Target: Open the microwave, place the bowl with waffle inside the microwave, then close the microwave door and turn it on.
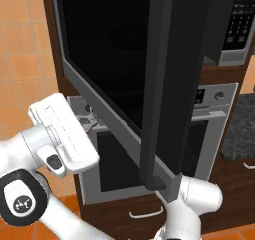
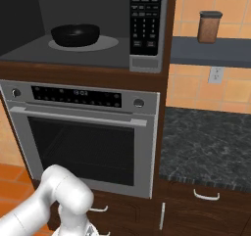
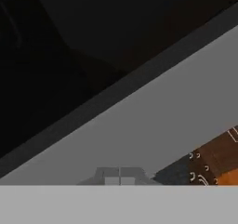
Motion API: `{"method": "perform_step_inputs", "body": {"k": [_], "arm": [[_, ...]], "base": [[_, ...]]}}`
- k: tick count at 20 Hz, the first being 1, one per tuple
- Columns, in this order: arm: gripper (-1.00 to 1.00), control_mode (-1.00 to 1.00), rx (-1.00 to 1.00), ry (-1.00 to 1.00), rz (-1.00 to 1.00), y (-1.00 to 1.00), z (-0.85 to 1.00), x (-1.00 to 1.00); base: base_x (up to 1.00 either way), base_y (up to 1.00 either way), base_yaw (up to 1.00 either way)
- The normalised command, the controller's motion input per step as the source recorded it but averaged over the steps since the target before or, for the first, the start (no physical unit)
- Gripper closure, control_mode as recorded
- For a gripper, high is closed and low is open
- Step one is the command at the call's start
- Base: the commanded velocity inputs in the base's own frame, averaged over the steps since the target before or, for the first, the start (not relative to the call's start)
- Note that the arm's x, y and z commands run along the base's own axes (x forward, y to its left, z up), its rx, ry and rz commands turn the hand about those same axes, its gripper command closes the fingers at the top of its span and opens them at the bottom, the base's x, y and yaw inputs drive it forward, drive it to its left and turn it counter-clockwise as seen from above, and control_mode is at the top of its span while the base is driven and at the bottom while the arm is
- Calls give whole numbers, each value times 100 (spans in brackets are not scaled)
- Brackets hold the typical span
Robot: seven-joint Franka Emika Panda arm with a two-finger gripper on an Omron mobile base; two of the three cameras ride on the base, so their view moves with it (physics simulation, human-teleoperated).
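Note:
The microwave (image 2: 145,59) stands open above the oven, its keypad (image 2: 145,18) to the right of the cavity. Inside, a dark bowl (image 2: 75,34) sits on the round turntable plate; I cannot make out the waffle in it. The microwave door (image 1: 109,50) is swung out toward the left base camera, black glass in a grey frame, with its tall black handle (image 1: 159,94) nearest the camera. My gripper (image 1: 91,120) is shut with nothing held, its tips close against the door's lower grey frame near the hinge side. In the hand view the shut gripper (image 3: 119,177) points at that grey door frame (image 3: 139,125) and black glass.
A silver oven (image 2: 83,132) with a horizontal bar handle sits under the microwave. To the right are a dark stone counter (image 2: 206,142), a shelf (image 2: 211,51) with a brown jar (image 2: 209,27), and wooden drawers below. The open door juts out in front of the cabinet.

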Motion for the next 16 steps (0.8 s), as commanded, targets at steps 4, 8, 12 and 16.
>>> {"method": "perform_step_inputs", "body": {"k": [4, 8, 12, 16], "arm": [[100, -100, -1, -12, -21, -93, 41, 96], [100, -100, 0, -12, -15, -98, 51, 82], [100, -100, 0, -1, -7, -88, 18, 100], [100, -100, 5, -1, 19, -74, 51, 46]], "base": [[0, 0, 0], [0, 0, 0], [0, 0, 0], [0, 0, 0]]}}
